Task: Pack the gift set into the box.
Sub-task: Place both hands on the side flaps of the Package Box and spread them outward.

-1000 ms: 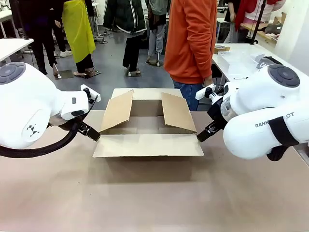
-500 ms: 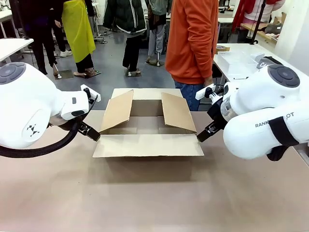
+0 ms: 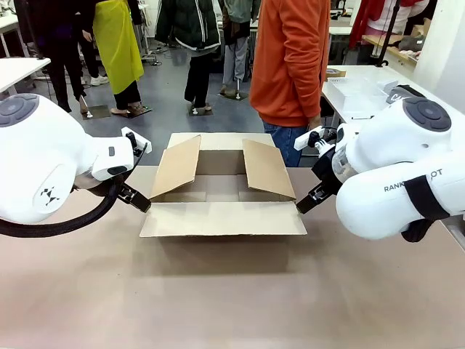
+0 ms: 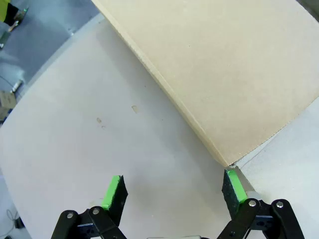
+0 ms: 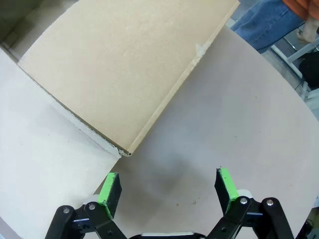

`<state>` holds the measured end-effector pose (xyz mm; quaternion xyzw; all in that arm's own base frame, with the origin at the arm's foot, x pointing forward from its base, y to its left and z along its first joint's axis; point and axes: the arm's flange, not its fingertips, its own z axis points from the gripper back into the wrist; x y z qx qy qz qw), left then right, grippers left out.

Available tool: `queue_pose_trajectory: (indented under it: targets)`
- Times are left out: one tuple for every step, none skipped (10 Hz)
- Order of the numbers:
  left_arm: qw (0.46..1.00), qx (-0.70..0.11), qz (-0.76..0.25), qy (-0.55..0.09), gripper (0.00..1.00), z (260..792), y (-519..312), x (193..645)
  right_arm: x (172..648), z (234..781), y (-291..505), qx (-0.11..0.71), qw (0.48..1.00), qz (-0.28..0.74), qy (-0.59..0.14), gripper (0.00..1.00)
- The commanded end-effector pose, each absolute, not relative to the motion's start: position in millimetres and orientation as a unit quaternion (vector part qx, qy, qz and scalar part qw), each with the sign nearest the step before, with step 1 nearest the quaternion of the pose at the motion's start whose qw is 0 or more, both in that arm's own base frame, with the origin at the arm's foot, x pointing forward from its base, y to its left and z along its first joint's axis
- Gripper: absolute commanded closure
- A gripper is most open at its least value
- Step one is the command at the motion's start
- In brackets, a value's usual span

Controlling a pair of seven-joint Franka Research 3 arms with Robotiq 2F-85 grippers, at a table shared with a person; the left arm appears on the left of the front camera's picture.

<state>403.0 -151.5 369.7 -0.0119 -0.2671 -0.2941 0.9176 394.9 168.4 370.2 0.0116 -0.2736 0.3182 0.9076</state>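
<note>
**Condition.** The left fingers are spread wide with nothing between them. The right fingers are likewise spread and empty. Both pairs hang low over the bench.

**Location of the box.** The box stands open between the two pairs of fingers. In the left wrist view, a corner of a flap ends just at the tip of one left finger, and the rest of the flap runs ahead of the fingers. Contact cannot be confirmed. In the right wrist view, a flap corner lies just ahead of one right finger, near the edge of the gap, apart from the pad. The near flap sticks out above the bench. The two side flaps tilt inward over the interior.

**Step in hand (judged).** Packing has not begun. The fingers stand ready at the near corners of the box. A person stands beyond the box, on its far side from the fingers.

**Procedure notes.**
1. Treat the tilted side flaps as the main obstruction, since they narrow the opening.
2. Lift each pair of fingers clear of the flap corner before moving sideways, or the box is likely to slide.
3. Keep the fingers spread until an item sits fully between the pads.
4. Lower items through the centre of the opening.
</note>
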Motion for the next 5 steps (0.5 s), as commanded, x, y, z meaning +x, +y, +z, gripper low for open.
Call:
queue_pose_trajectory:
  targets:
    - [0.917,-0.012,-0.294,-0.268,0.00,370.1,-151.4,403.0,394.9,370.4,168.3,0.012,0.908,0.318,-0.274,0.00]
    - [0.918,-0.012,-0.294,-0.267,0.00,369.7,-151.5,403.0,394.9,370.2,168.4,0.012,0.908,0.318,-0.274,0.00]
    - [0.916,-0.032,-0.313,-0.251,0.00,384.2,-143.0,393.4,387.8,385.6,156.7,0.001,0.918,0.311,-0.244,0.00]
    - [0.921,-0.067,-0.319,-0.213,0.00,404.1,-130.9,383.1,379.6,404.7,141.1,0.023,0.926,0.315,-0.206,0.00]
    - [0.926,-0.108,-0.302,-0.200,0.00,424.9,-116.4,372.1,372.3,425.0,126.3,0.045,0.931,0.303,-0.200,0.00]
